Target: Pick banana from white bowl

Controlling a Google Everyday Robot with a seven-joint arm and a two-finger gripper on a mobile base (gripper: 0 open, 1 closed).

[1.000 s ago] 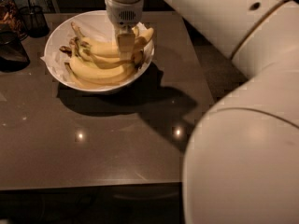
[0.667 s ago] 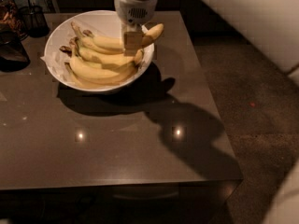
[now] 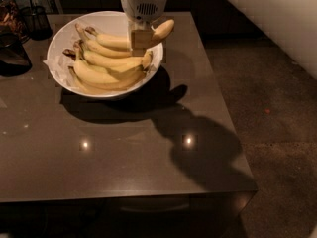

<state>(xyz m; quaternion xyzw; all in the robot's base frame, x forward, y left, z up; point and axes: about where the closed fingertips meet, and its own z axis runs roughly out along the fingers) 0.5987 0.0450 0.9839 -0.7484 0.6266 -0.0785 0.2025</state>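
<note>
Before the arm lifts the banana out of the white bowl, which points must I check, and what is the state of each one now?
1. Gripper shut on the banana: ok, gripped nearer its right tip.
2. Banana clear of the white bowl: not ok, it sits low over the bowl.
3. Banana separated from the other bananas: cannot tell, its left part is close to them.
4. Bowl standing flat on the table: ok.
5. Free room above the gripper: cannot tell, the view ends there.

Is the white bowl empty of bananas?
No, other bananas lie in the white bowl, and the gripper, over its far right side, is shut on one banana.
</note>
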